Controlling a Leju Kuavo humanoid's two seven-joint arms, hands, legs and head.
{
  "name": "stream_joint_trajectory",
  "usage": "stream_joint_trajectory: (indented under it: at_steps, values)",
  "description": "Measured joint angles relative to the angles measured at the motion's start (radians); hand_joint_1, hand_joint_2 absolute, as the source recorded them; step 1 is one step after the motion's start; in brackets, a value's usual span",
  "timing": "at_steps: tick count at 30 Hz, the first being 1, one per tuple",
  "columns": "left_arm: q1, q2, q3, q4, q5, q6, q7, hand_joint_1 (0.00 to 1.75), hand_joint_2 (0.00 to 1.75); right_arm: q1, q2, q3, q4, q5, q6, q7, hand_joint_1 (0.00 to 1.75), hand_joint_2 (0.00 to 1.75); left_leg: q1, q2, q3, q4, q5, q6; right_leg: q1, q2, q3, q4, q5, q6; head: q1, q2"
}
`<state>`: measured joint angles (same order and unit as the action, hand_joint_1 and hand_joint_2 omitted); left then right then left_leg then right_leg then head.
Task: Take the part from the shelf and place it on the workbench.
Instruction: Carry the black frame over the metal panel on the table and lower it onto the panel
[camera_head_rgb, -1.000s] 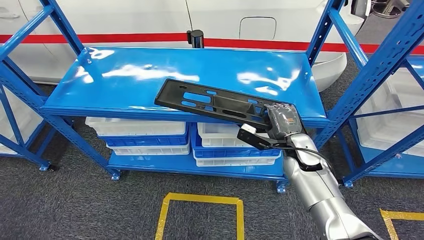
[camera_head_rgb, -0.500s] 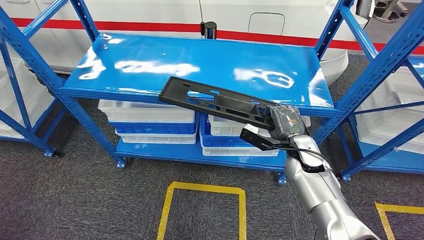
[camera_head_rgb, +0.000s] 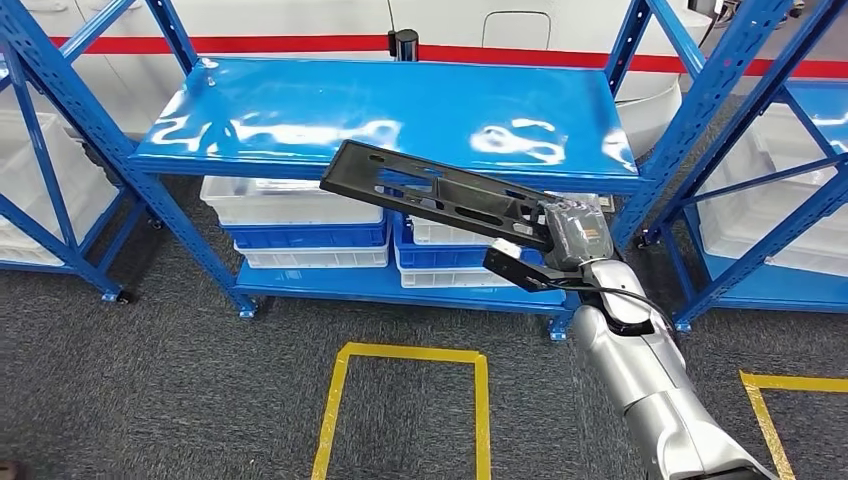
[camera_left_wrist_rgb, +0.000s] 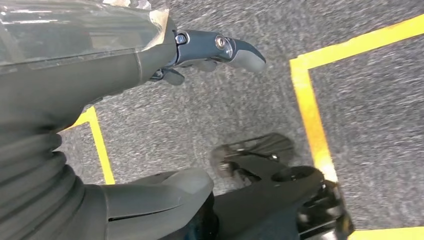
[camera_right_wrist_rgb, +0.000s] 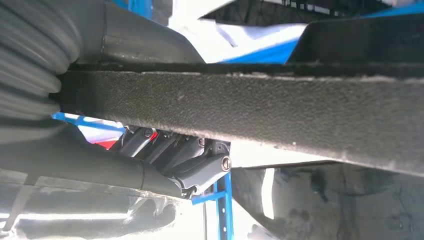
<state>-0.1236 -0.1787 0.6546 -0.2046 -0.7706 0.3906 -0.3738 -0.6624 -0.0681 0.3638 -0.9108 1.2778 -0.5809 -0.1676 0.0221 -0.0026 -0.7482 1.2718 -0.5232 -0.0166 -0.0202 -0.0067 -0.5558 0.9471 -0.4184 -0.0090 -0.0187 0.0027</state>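
- Since the earlier frame the whole head view has shifted: the shelf (camera_head_rgb: 380, 115) sits farther off and higher in the picture, which reads as the camera backing away, and the part (camera_head_rgb: 440, 200) still sits across the shelf's front edge much as before.
- Shelf and floor: blue uprights stand close on both sides, so in my judgement the retreat should stay straight until the long part is well out from between them, and only then turn toward the workbench.
- Part: a long black slotted panel, held at one end by the right hand (camera_head_rgb: 572, 238), its far end slanting up and out to the robot's left, over the bins (camera_head_rgb: 300, 215) on the lower level; held so far from its middle, it could sag or twist, so slow, level carrying looks wise.
- Right hand: its fingers are wrapped round the near end of the part, seen close in the right wrist view with the part's edge (camera_right_wrist_rgb: 260, 110) across the palm.
- Left hand (camera_left_wrist_rgb: 150, 125): hanging toward the floor beside yellow tape (camera_left_wrist_rgb: 310, 110), holding nothing, fingers loosely apart.
- Hard to tell: how deep the grip goes, since the hand covers the part's end.
- Hard to tell: the far fingers in the right wrist view, which is dark and blurred there.
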Motion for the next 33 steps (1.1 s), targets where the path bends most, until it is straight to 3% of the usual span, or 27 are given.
stream_joint_trajectory:
  at_steps: [1,3,5,6,8,9,11,13,14,15,16,17,18,20,21,22,24,25,26,28,29,30,31,33]
  values:
    - [0.0,0.0,0.0,0.0,-0.001,0.0,0.0,0.0,1.75,0.0,0.0,-0.001,0.002,0.0,0.0,0.0,1.75,1.75,0.005,0.0,0.023,-0.007,0.021,-0.004,-0.002,0.0,-0.016,0.004,0.009,0.004,0.0,0.0]
    - [-0.001,0.0,0.0,-0.001,0.0,0.0,0.001,0.0,1.75,0.0,-0.001,-0.003,0.004,0.0,-0.001,-0.001,1.75,1.75,0.011,0.0,0.123,-0.119,0.056,-0.007,-0.004,0.001,-0.045,0.014,0.026,0.016,-0.001,0.0]
    - [-0.003,0.001,0.0,-0.002,0.002,0.0,0.001,0.0,1.75,-0.002,-0.002,-0.006,0.004,-0.001,-0.001,-0.002,1.75,1.75,0.008,-0.003,0.215,-0.247,0.048,-0.001,-0.003,0.001,-0.062,0.018,0.043,0.032,-0.001,0.0]
    - [-0.003,0.001,0.0,-0.002,0.004,0.001,0.001,0.0,1.75,-0.004,-0.002,-0.007,0.005,-0.001,-0.002,-0.003,1.75,1.75,0.004,-0.005,0.233,-0.279,0.039,0.006,-0.002,0.001,-0.065,0.017,0.051,0.04,-0.001,0.0]
    - [-0.003,0.001,0.0,-0.002,0.006,0.001,0.0,0.0,1.75,-0.007,-0.002,-0.008,0.006,-0.002,-0.002,-0.003,1.75,1.75,-0.003,-0.003,0.228,-0.291,0.049,0.028,-0.001,0.001,-0.071,0.014,0.064,0.057,0.002,0.0]
    - [-0.003,0.001,0.0,-0.002,0.006,0.001,0.0,0.0,1.75,-0.007,-0.002,-0.009,0.008,-0.002,-0.002,-0.004,1.75,1.75,-0.005,-0.001,0.221,-0.294,0.059,0.041,-0.001,0.001,-0.079,0.024,0.055,0.06,0.002,0.0]
    - [-0.003,0.0,0.0,-0.002,0.007,0.001,0.0,0.0,1.75,-0.008,-0.004,-0.011,0.01,-0.002,-0.002,-0.004,1.75,1.75,-0.006,0.004,0.199,-0.299,0.085,0.066,0.0,0.002,-0.112,0.096,-0.013,0.051,0.006,0.0]
    - [-0.003,0.0,0.0,-0.002,0.007,0.001,-0.002,0.0,1.75,-0.01,-0.004,-0.012,0.013,-0.001,-0.001,-0.004,1.75,1.75,-0.01,0.004,0.167,-0.299,0.111,0.075,-0.002,0.003,-0.154,0.237,-0.105,0.039,0.008,0.0]
    - [-0.003,0.0,0.001,-0.002,0.008,0.001,-0.002,0.0,1.75,-0.01,-0.004,-0.012,0.015,0.0,0.0,-0.004,1.75,1.75,-0.01,0.005,0.15,-0.298,0.125,0.074,-0.001,0.003,-0.164,0.3,-0.129,0.042,0.009,0.0]
    - [-0.003,-0.001,0.001,-0.002,0.008,0.001,-0.003,0.0,1.75,-0.012,-0.004,-0.012,0.017,0.003,0.001,-0.003,1.75,1.75,-0.011,0.005,0.131,-0.297,0.139,0.073,-0.001,0.004,-0.16,0.339,-0.131,0.05,0.01,0.0]
    - [-0.002,-0.001,0.001,-0.002,0.008,0.001,-0.003,0.0,1.75,-0.013,-0.003,-0.012,0.02,0.005,0.002,-0.002,1.75,1.75,-0.011,0.005,0.113,-0.296,0.153,0.071,0.0,0.004,-0.14,0.343,-0.115,0.061,0.01,0.0]
    - [-0.002,-0.002,0.001,-0.002,0.008,0.001,-0.003,0.0,1.75,-0.015,-0.003,-0.012,0.021,0.009,0.002,-0.001,1.75,1.75,-0.012,0.005,0.097,-0.295,0.166,0.069,0.0,0.004,-0.102,0.312,-0.093,0.069,0.011,0.0]
    - [-0.001,-0.002,0.001,-0.002,0.008,0.001,-0.003,0.0,1.75,-0.018,-0.002,-0.012,0.023,0.012,0.003,0.0,1.75,1.75,-0.012,0.005,0.083,-0.294,0.178,0.065,0.001,0.004,-0.046,0.248,-0.08,0.07,0.011,0.0]
    - [-0.001,-0.002,0.001,-0.002,0.008,0.001,-0.003,0.0,1.75,-0.026,0.002,-0.012,0.024,0.017,0.005,0.0,1.75,1.75,-0.016,0.005,0.065,-0.294,0.202,0.055,0.009,0.005,0.072,0.087,-0.094,0.057,0.011,0.0]
    - [-0.001,-0.002,0.001,-0.002,0.008,0.001,-0.003,0.0,1.75,-0.03,0.003,-0.012,0.024,0.018,0.006,0.0,1.75,1.75,-0.017,0.005,0.061,-0.297,0.215,0.05,0.014,0.006,0.104,0.032,-0.105,0.05,0.01,0.0]
    - [-0.001,-0.003,0.001,-0.002,0.009,0.001,-0.003,0.0,1.75,-0.032,0.005,-0.012,0.025,0.018,0.006,0.0,1.75,1.75,-0.018,0.005,0.058,-0.301,0.23,0.045,0.02,0.007,0.114,0.007,-0.11,0.045,0.01,0.0]
    - [0.002,-0.002,0.001,-0.002,0.012,0.002,-0.003,0.0,1.75,-0.035,0.009,-0.012,0.03,0.02,0.008,0.001,1.75,1.75,-0.018,0.001,0.049,-0.306,0.242,0.035,0.011,0.006,0.095,0.009,-0.092,0.034,0.008,0.0]
    - [0.004,-0.001,0.001,-0.002,0.014,0.002,-0.003,0.0,1.75,-0.036,0.011,-0.012,0.033,0.022,0.009,0.002,1.75,1.75,-0.017,0.0,0.039,-0.29,0.218,0.03,0.005,0.004,0.086,0.011,-0.081,0.024,0.006,0.0]
    - [0.005,0.0,0.002,-0.002,0.014,0.003,-0.003,0.0,1.75,-0.037,0.013,-0.012,0.036,0.024,0.009,0.003,1.75,1.75,-0.015,-0.002,0.026,-0.253,0.172,0.025,-0.002,0.002,0.073,0.011,-0.067,0.012,0.002,0.0]
    - [0.007,0.001,0.004,-0.002,0.015,0.003,-0.004,0.0,1.75,-0.041,0.015,-0.012,0.04,0.027,0.01,0.005,1.75,1.75,-0.009,-0.001,-0.002,-0.131,0.055,0.016,0.001,-0.001,0.04,0.015,-0.039,-0.005,-0.002,0.0]
    - [0.006,0.001,0.005,-0.002,0.015,0.003,-0.004,0.0,1.75,-0.043,0.015,-0.012,0.043,0.027,0.01,0.005,1.75,1.75,-0.007,-0.001,-0.01,-0.069,0.019,0.012,0.003,-0.001,0.021,0.018,-0.025,-0.008,-0.003,0.0]
    - [0.006,0.001,0.007,-0.002,0.016,0.003,-0.004,0.0,1.75,-0.046,0.016,-0.012,0.046,0.027,0.01,0.005,1.75,1.75,-0.005,-0.001,-0.008,-0.026,0.013,0.008,0.004,-0.001,0.001,0.022,-0.012,-0.007,-0.003,0.0]
    - [0.006,0.001,0.009,-0.002,0.016,0.003,-0.005,0.0,1.75,-0.05,0.015,-0.013,0.049,0.027,0.01,0.005,1.75,1.75,-0.002,-0.001,0.005,-0.007,0.029,0.006,0.005,-0.001,-0.02,0.026,0.001,-0.005,-0.004,0.0]
    - [0.006,0.002,0.011,-0.002,0.019,0.003,-0.007,0.0,1.75,-0.055,0.014,-0.014,0.056,0.027,0.01,0.004,1.75,1.75,0.004,-0.001,0.078,-0.058,0.078,0.005,0.004,0.0,-0.059,0.034,0.026,0.002,-0.005,0.0]
